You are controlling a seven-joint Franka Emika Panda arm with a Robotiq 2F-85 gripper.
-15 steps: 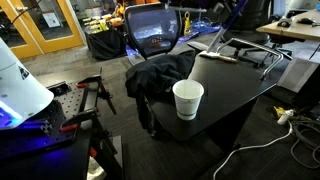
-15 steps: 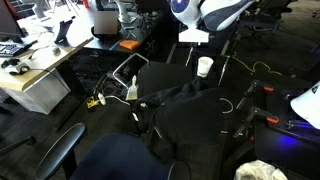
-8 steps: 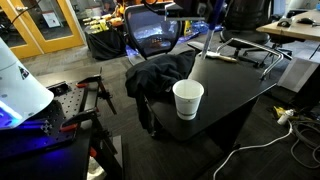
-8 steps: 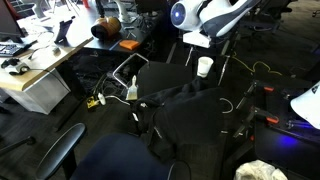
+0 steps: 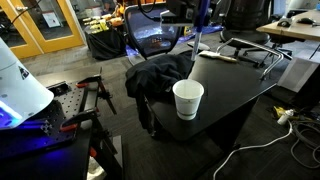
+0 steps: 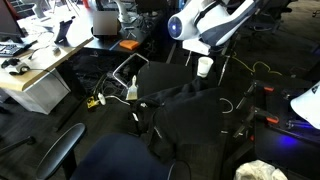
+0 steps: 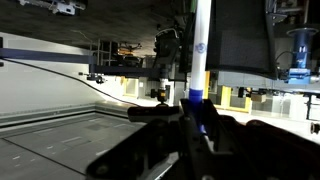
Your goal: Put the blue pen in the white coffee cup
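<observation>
Jaws of my gripper [image 7: 195, 122] clamped on pen [image 7: 198, 55], well apart from cup [image 5: 188, 98]. Best: centre over rim, lower tip inside, then release.

The cup [image 5: 187, 98] is shown plain white, without pattern. The table [image 5: 245, 85] under the cup and the cloth [image 5: 160, 72] beside the cup are shown black. In the wrist view, the pen [image 7: 197, 60] is seen pale above and blue near the dark gripper [image 7: 196, 112]. The arm [image 6: 215, 18] above the cup is shown white.
</observation>
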